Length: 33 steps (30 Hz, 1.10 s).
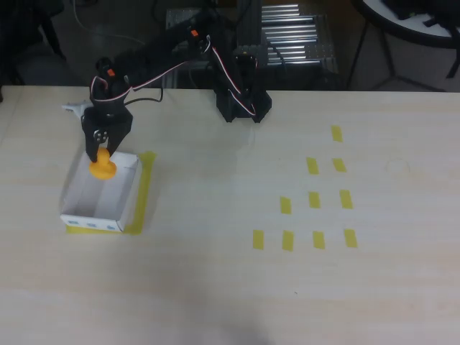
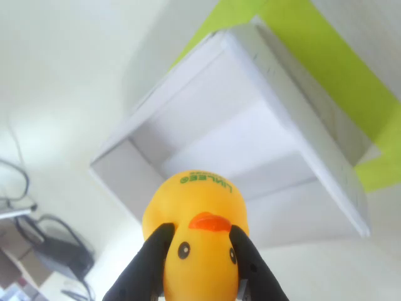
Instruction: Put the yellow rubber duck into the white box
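The inside of the white box (image 1: pixel 86 194) at the left of the overhead view is partly hidden, walled only by thin sides. The yellow rubber duck (image 1: pixel 103 167) is held over its upper rim. Flat tape strips (image 1: pixel 314 200) are laid at centre right on the surface (image 1: pixel 215 287).

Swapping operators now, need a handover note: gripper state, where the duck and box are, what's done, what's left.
Gripper: shut on the yellow rubber duck, fingers on either side of its head.
Duck: held above the white box, over its far end in the overhead view.
Box: open, on the table's left, yellow tape along its edges.
Done: pick and carry.
Left: lower, release inside, retract.
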Motion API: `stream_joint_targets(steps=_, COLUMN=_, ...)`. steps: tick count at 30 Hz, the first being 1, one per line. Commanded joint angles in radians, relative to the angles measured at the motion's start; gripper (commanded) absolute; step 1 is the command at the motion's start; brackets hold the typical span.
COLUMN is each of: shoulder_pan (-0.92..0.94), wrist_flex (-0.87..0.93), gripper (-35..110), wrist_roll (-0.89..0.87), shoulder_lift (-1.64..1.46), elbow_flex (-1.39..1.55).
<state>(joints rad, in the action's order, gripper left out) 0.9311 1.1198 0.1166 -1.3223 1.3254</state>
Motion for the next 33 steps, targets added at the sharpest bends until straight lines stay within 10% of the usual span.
stream_joint_targets(steps=1, shoulder_pan=0.015, wrist_flex=-0.037, gripper=3, wrist_roll=0.002, shoulder_lift=-0.006, elbow_flex=-0.104)
stream_joint_targets(steps=15, shoulder_pan=0.012, wrist_flex=-0.057, gripper=31, wrist_roll=0.002, shoulder_lift=0.003, elbow_flex=-0.077)
stream_joint_targets(steps=33, shoulder_pan=-0.322, wrist_flex=-0.048, gripper=0, wrist_roll=-0.115, shoulder_lift=-0.615, elbow_flex=0.164)
